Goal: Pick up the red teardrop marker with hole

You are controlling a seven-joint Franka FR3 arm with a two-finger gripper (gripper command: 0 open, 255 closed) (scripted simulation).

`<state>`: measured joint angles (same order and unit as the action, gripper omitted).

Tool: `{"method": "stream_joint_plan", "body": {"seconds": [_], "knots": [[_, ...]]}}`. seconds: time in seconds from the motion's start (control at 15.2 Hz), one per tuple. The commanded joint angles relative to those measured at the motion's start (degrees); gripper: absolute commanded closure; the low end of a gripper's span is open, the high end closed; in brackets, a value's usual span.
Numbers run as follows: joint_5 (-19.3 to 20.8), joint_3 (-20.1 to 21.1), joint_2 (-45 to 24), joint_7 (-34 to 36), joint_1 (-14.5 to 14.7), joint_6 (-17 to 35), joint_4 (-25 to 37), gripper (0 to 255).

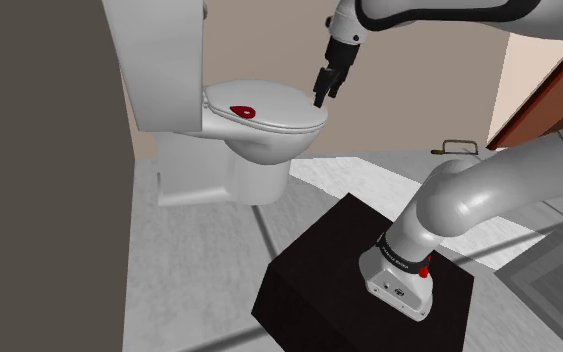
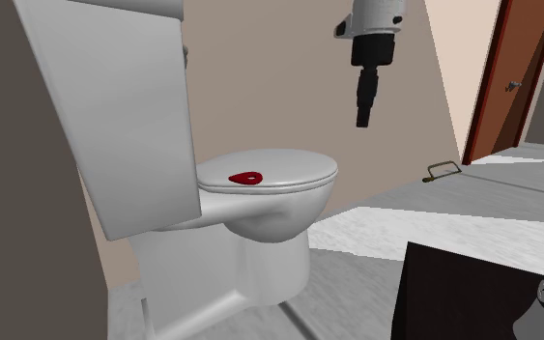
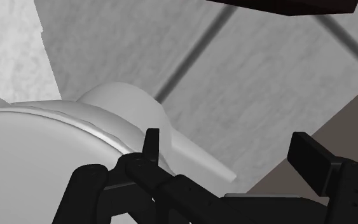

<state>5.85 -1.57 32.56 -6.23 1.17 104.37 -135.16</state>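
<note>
Shoulder view: we see the red teardrop marker [image 1: 241, 109] lying flat on the white toilet lid [image 1: 287, 116], near the lid's back. Our black claw [image 1: 323, 96] hangs above the lid's front edge. Second exterior view: the claw is high up, just past the lid's front. Wrist view: the claw is wide open and holds nothing, beside the lid's rim.

White Franka arm [image 1: 474, 195] of smooth, rounded, glossy segments with dark bands at the joints. One link carries a small red dot [image 1: 424, 270] and tiny dark lettering [image 1: 399, 258]. The all-black gripper [image 3: 231, 149] has two flat, blocky fingers [image 3: 311, 156].
</note>
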Motion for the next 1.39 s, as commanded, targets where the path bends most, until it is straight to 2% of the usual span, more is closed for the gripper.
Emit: {"method": "stream_joint_plan", "body": {"seconds": [0.0, 0.66, 1.32], "knots": [[0.33, -0.17, -4.59, -0.56, 0.13, 2.83, 1.96, 0], [1.54, -0.72, -26.66, -3.43, 0.54, 12.52, 15.12, 0], [2.23, -0.41, -49.13, -6.3, 0.72, 15.03, 35.86, 0]]}}
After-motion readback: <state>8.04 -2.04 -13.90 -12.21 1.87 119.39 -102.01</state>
